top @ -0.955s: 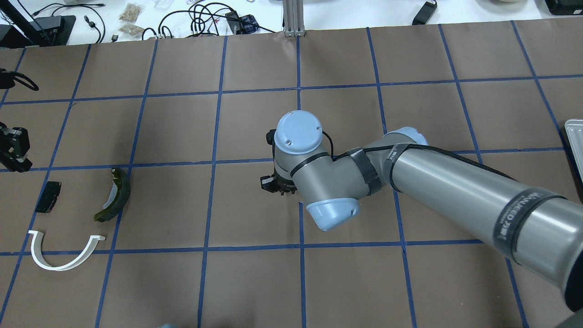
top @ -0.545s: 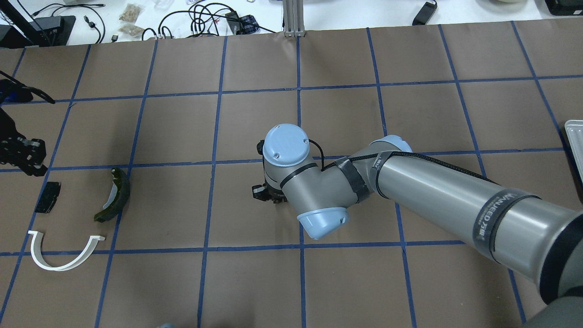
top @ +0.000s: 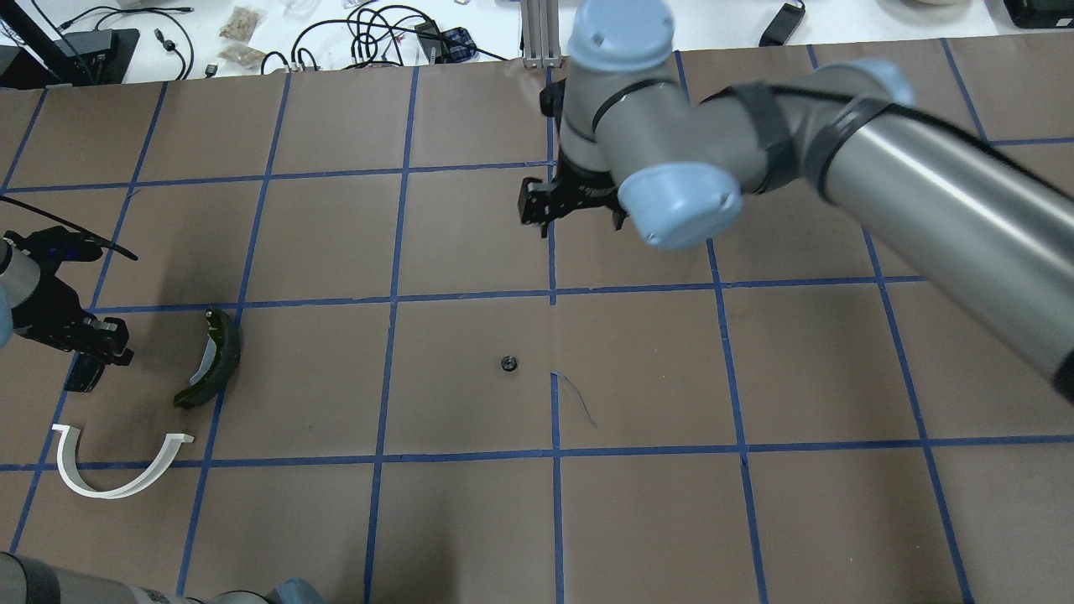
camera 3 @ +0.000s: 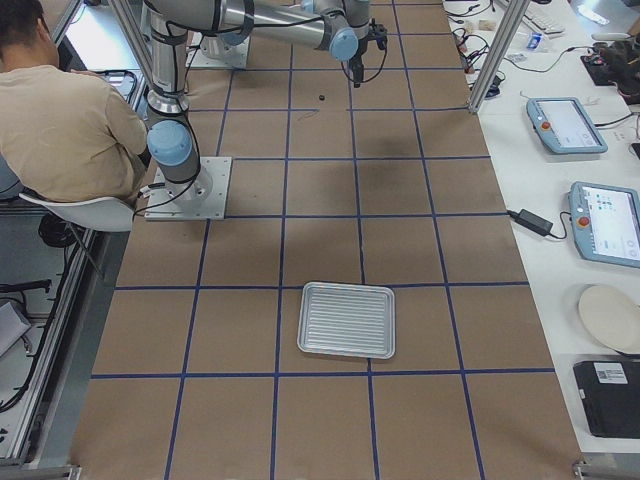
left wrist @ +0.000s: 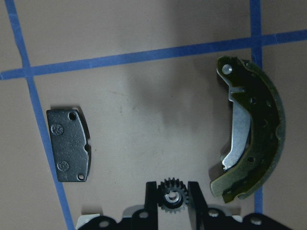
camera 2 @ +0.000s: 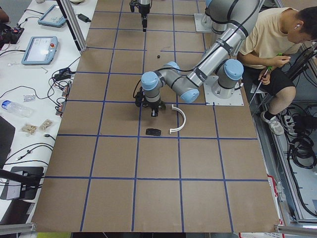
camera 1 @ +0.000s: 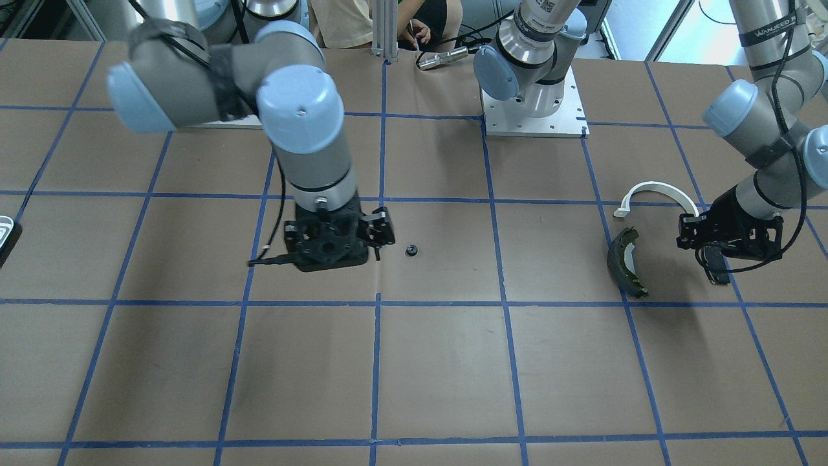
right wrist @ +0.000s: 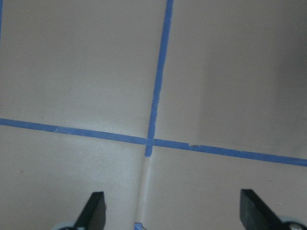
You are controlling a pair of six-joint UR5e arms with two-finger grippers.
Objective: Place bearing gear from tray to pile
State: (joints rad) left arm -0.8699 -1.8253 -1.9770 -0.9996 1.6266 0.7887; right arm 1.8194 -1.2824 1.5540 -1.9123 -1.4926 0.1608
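**Left arm** (the near arm in the left-end view). The links run out from the base and the wrist turns down, so the left gripper (left wrist: 171,188) points down over the pile (top: 225,356). Its fingers are closed on a small toothed gear (left wrist: 168,199), pinched at its flanks with the bore facing the wrist camera. In that view the pad (left wrist: 68,143) lies flat to one side of the gear and the curved shoe (left wrist: 254,139) to the other. Neither touches the fingers. The white arch (camera 1: 654,186) lies near them, on the robot's side of the pile.

**Right arm.** It is stretched long across the table (top: 470,520) from the robot's right, with the wrist bent down. The right gripper (right wrist: 172,211) hangs well above the paper over a crossing of blue tape lines (right wrist: 158,96). Its fingers (right wrist: 93,213) stand wide apart with nothing between them.

**Other items.** A small black round part (top: 508,363) lies alone near the table's middle, well apart from the pile; it is too small to identify. The tray (camera 3: 347,320) lies flat toward the robot's right end of the table, well apart from both grippers.
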